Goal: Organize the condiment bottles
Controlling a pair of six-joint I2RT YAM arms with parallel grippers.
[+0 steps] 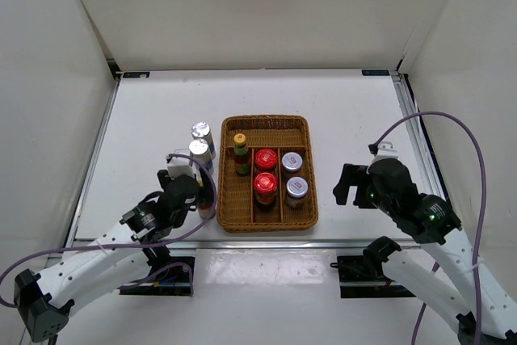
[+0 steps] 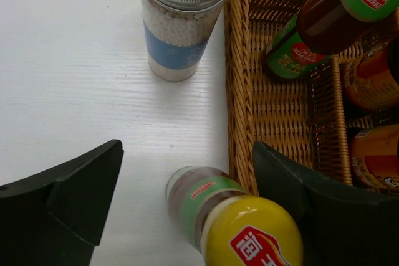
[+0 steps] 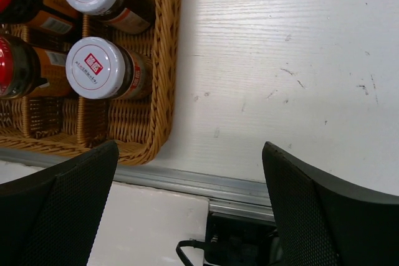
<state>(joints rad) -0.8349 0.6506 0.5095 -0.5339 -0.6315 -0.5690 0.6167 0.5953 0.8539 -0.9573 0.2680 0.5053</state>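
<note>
The wicker tray point(image 1: 234, 214) holds a slim yellow-green-capped bottle point(image 1: 240, 151), two red-lidded jars point(image 1: 266, 159) point(image 1: 264, 185) and two grey-lidded jars point(image 1: 292, 162) point(image 1: 296, 189). Two silver-capped tall bottles point(image 1: 200, 131) point(image 1: 199, 149) stand left of it. My left gripper point(image 1: 202, 193) is open, its jaws either side of the second yellow-capped bottle point(image 2: 249, 235), which stands on the table beside the tray's left wall point(image 2: 240, 110). One silver-capped bottle point(image 2: 184, 23) is just ahead. My right gripper point(image 1: 347, 186) is open and empty, right of the tray.
White walls enclose the table on three sides. A metal rail point(image 3: 206, 182) runs along the table's front edge under my right gripper point(image 3: 187, 216). The tray's left column has free room in front of the bottle point(image 2: 330, 17) in it.
</note>
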